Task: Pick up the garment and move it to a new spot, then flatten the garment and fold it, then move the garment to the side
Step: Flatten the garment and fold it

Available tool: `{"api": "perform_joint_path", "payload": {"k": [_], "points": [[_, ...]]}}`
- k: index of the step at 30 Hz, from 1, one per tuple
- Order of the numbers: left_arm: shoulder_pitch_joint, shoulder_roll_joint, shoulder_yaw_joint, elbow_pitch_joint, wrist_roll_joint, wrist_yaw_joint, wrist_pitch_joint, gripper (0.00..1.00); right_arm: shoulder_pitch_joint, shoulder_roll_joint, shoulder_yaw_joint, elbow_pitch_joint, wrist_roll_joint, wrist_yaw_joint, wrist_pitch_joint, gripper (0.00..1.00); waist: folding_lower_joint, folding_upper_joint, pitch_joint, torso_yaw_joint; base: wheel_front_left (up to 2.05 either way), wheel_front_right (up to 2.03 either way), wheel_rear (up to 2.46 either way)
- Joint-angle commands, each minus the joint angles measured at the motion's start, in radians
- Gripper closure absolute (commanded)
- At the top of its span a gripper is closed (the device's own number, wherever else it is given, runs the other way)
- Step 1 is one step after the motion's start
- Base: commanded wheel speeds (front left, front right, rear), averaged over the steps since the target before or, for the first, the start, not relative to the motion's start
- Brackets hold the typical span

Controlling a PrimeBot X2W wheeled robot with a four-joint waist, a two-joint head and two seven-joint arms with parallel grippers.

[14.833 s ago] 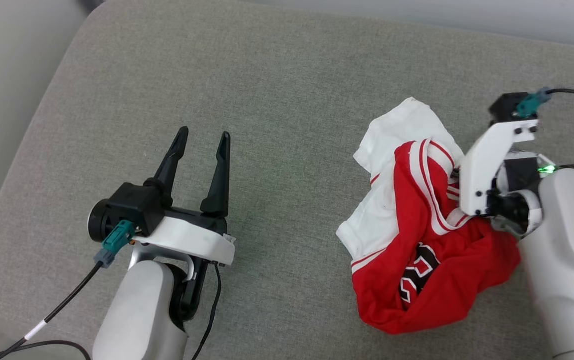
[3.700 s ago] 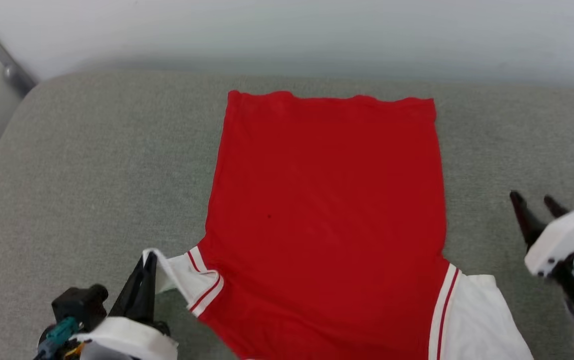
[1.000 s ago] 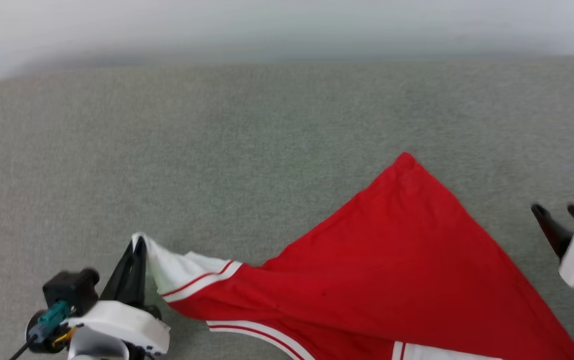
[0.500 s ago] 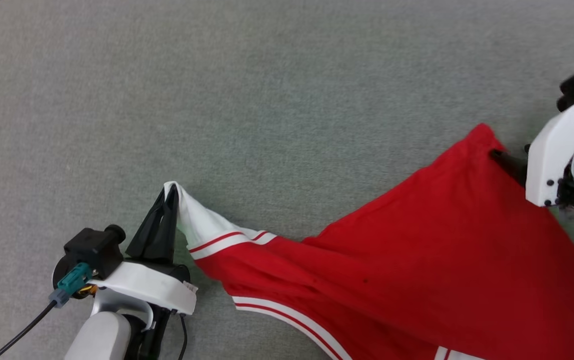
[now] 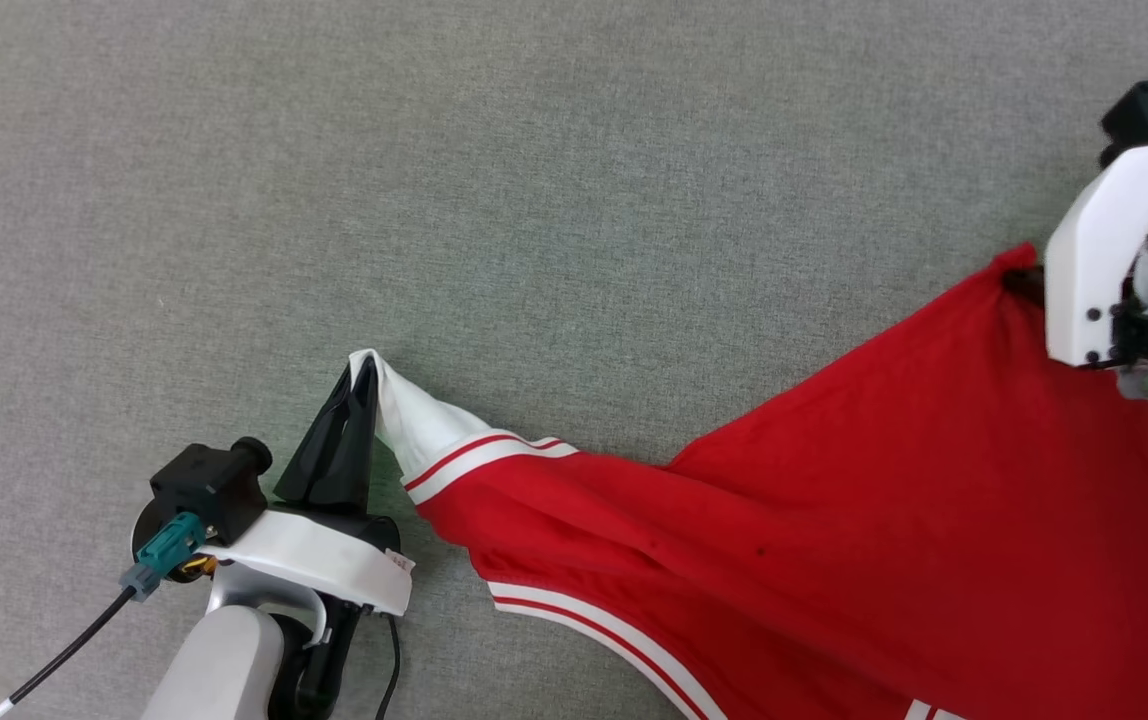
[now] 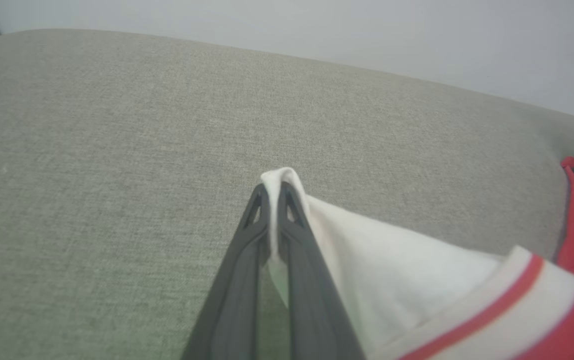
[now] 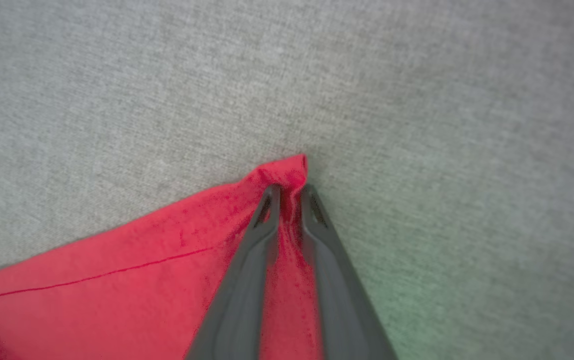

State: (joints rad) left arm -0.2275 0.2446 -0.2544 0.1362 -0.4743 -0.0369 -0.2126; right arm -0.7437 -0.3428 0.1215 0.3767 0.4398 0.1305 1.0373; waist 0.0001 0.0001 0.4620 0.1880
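Left tool (image 6: 272, 189) clamped tight on the tip of the white sleeve (image 5: 414, 420); right tool (image 7: 289, 190) pinched onto a red hem corner (image 7: 287, 172). Garment (image 5: 834, 520) spans between them on the grey fabric surface (image 5: 534, 200), probably held at opposite ends to draw it taut for flattening.

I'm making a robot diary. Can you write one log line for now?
left gripper: shut on garment, white sleeve tip | right gripper: shut on garment, red corner | garment: spans between both on grey cushion

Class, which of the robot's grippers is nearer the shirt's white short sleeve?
Left. The left gripper pinches the tip of the white short sleeve; the right gripper grips a far corner of the red jersey shirt.
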Motion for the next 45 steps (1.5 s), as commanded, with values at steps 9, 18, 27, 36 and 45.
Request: {"api": "perform_joint_path", "payload": {"k": [9,18,27,36,45], "points": [[-0.005,0.030,0.006,0.031,0.007,0.004,0.001,1.00,0.051,-0.003,0.036,0.012,-0.005,0.000,-0.088,1.00,-0.0001,-0.0001,-0.113,-0.029,0.00,0.00,0.00],[-0.116,0.094,0.028,0.090,0.020,0.001,0.040,1.00,0.094,-0.020,0.028,0.038,-0.045,0.000,-0.362,1.00,-0.0001,-0.0001,-0.294,-0.087,0.00,0.00,0.00],[-0.355,0.126,0.050,0.246,0.009,-0.026,0.056,1.00,0.036,0.000,-0.009,0.108,-0.065,0.000,-0.579,1.00,-0.0001,-0.0001,-0.354,-0.137,0.00,0.00,0.00],[-0.692,0.135,0.073,0.444,-0.017,-0.062,0.027,1.00,-0.161,0.017,-0.039,0.165,-0.115,0.000,-0.711,1.00,-0.0001,-0.0001,-0.268,-0.152,0.00,0.00,0.00],[-1.010,0.192,0.078,0.526,0.010,-0.080,-0.031,1.00,-0.422,0.009,-0.084,0.158,-0.170,-0.001,-0.817,1.00,-0.0001,-0.0001,-0.100,-0.155,0.00,0.00,0.00]]}}
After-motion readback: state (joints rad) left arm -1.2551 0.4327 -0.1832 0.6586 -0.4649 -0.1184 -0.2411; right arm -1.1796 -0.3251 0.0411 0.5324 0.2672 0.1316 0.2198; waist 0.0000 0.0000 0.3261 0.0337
